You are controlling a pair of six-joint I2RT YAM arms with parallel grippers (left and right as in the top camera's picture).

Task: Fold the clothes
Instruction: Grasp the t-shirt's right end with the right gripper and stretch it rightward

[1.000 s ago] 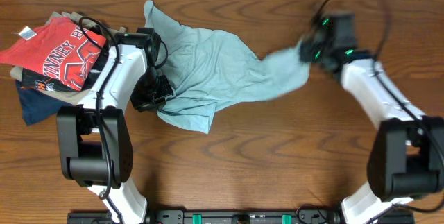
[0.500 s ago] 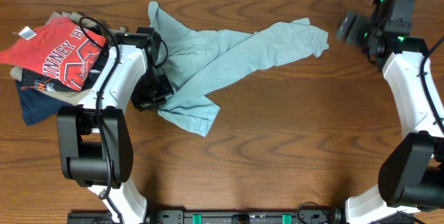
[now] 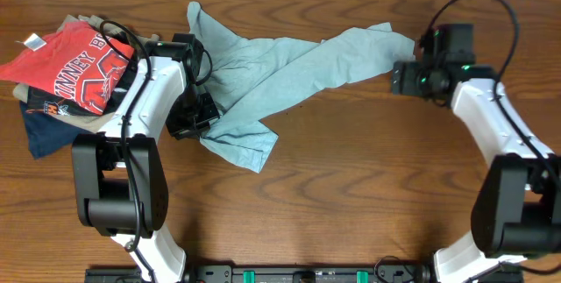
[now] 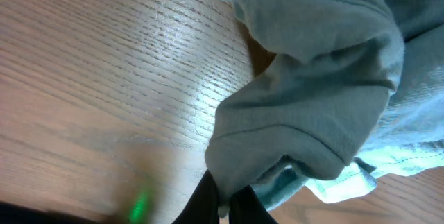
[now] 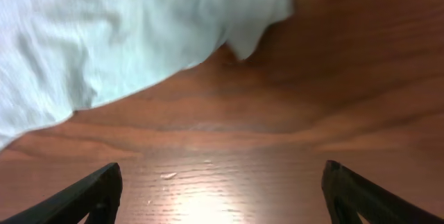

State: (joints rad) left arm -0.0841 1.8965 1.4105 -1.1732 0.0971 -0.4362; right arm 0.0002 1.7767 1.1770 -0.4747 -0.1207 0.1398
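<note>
Overhead, the tabletop carries the pale blue-grey T-shirt strung out in a twisted band across its upper middle, one end bunched against the left arm and the other reaching just short of the right arm. The biggest risk, as I judge it, is that any fold started now sets that twist and the doubled layers into the cloth, because the shirt is nowhere spread flat. Next, with only one end held, a pull from the left would likely drag the whole shirt along instead of stretching it, possibly into the pile of garments close by on that side. A smaller risk is on the right, where a closing there would meet bare wood unless the reach goes further onto the fabric. Smallest is that the left pinch takes only a thin gather, which could slip out under tension. Only the left wrist view shows the left fingers closed tight on a fold of the shirt near a stitched hem, a grip the overhead view hides under the arm. Only the right wrist view shows the right fingers spread wide with nothing between them, the shirt's edge lying ahead and to one side.
</note>
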